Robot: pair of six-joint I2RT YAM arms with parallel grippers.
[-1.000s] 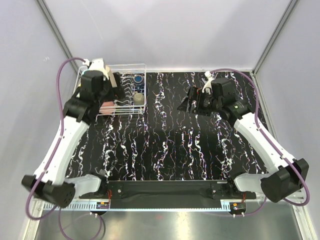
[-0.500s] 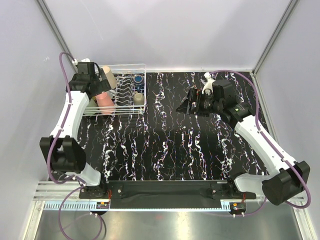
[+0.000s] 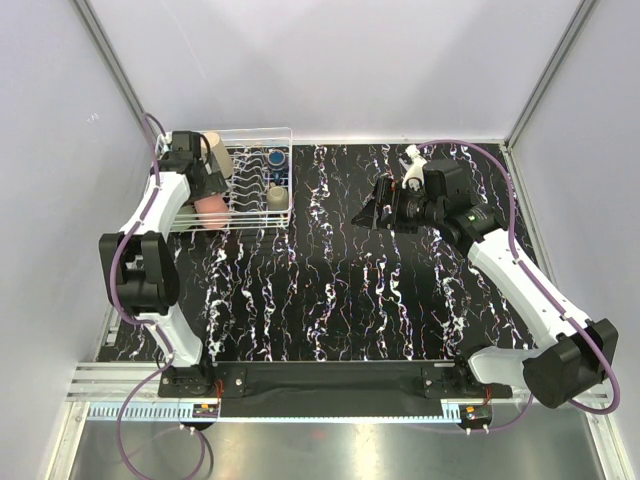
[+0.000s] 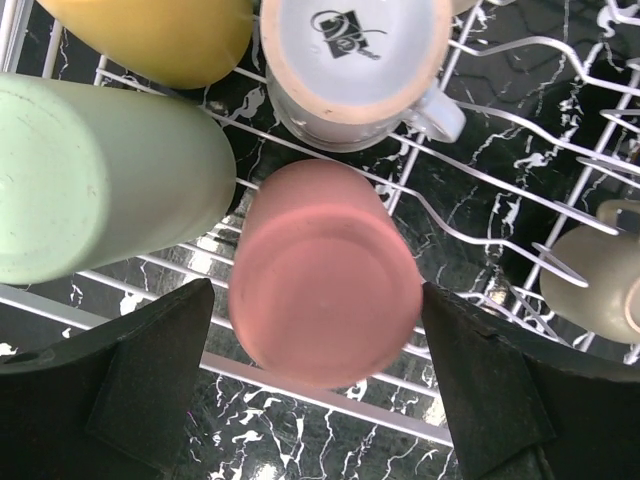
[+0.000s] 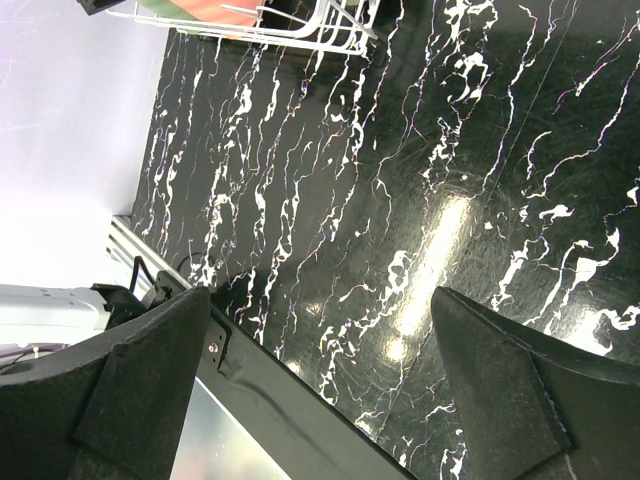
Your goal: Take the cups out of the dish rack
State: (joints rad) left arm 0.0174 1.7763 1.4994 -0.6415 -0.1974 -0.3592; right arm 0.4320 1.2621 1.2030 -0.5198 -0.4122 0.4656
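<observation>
Since the pink cup (image 4: 325,272) lies on its side at the near left of the dish rack (image 3: 250,186), base facing the left gripper (image 4: 317,298), whose wide-spread fingers flank it, that arm is far nearer than the open, empty right gripper (image 5: 320,296).

Pinkish tumbler (image 4: 325,275); pale green tumbler (image 4: 100,180) at nine o'clock; yellow mug (image 4: 150,35) at eleven; white wire rack (image 4: 300,385); black, white-veined table (image 5: 420,200).

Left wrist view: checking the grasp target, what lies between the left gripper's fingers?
The pinkish tumbler, resting on the dish rack's wires, sits between the left gripper's open fingers; the left wrist view shows it.
</observation>
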